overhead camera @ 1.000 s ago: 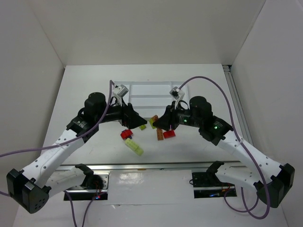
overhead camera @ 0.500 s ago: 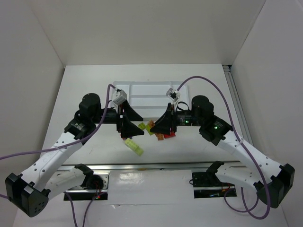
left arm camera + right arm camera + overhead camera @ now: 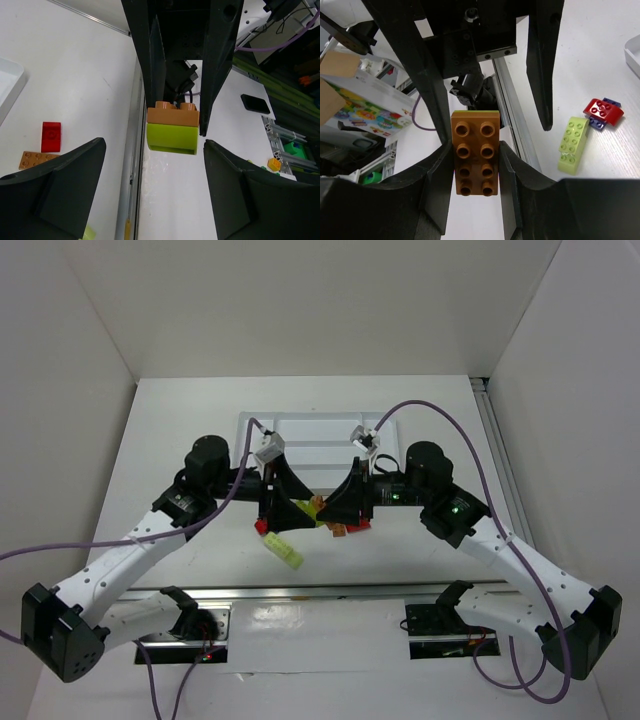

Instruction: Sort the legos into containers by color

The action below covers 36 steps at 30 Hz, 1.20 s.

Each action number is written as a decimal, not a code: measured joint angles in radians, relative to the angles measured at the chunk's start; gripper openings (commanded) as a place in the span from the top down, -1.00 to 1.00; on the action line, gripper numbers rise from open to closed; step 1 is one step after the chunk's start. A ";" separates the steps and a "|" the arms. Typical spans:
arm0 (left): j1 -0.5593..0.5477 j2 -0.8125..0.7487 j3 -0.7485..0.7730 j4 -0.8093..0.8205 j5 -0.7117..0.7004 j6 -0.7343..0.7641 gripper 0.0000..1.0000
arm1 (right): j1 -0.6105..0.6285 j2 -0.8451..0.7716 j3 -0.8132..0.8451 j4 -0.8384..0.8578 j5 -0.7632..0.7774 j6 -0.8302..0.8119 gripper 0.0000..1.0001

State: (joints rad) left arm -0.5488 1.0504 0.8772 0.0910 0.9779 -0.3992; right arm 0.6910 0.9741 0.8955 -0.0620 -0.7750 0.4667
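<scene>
Clamped shut with the right gripper (image 3: 475, 150) on a stack of two: one orange eight-stud brick (image 3: 475, 131) pressed onto one yellow-green brick (image 3: 172, 138). Held above the table (image 3: 180, 420), on the near side of the white tray (image 3: 300, 427) and outside every compartment. Spread wide with the left gripper (image 3: 154, 145), its two fingers (image 3: 55, 190) set one to each side of that stack. Counted loose on the table from the right wrist: one long yellow-green brick (image 3: 574, 145), and just beside it one red brick (image 3: 603, 111) overlapping one dark purple-blue brick (image 3: 598, 123). Counted from the left wrist: a second red brick (image 3: 50, 136) and one flat orange plate (image 3: 35, 160), close together, near the tray's corner but off it. At least eight in all: two red, two orange, three yellow-green, one purple-blue. Also a yellow-green sliver at the bottom edge of the left wrist view, too little shown to tell which brick it is.
</scene>
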 measured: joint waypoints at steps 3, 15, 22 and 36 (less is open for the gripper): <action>-0.013 0.018 0.008 0.003 -0.012 -0.001 -0.64 | 0.000 0.000 0.000 0.001 0.000 0.000 0.44; -0.023 0.024 0.015 0.023 0.022 -0.055 0.65 | -0.009 -0.001 -0.008 0.013 0.003 -0.010 0.44; -0.023 0.024 0.051 -0.043 -0.006 -0.056 1.00 | -0.010 -0.013 -0.008 0.016 0.009 -0.015 0.44; 0.129 -0.034 0.040 -0.073 -0.099 -0.059 1.00 | -0.006 -0.020 -0.008 -0.039 0.135 -0.031 0.44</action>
State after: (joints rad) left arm -0.4198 1.0161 0.9176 0.0177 0.8791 -0.4580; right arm 0.6849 0.9543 0.8875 -0.1013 -0.6403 0.4362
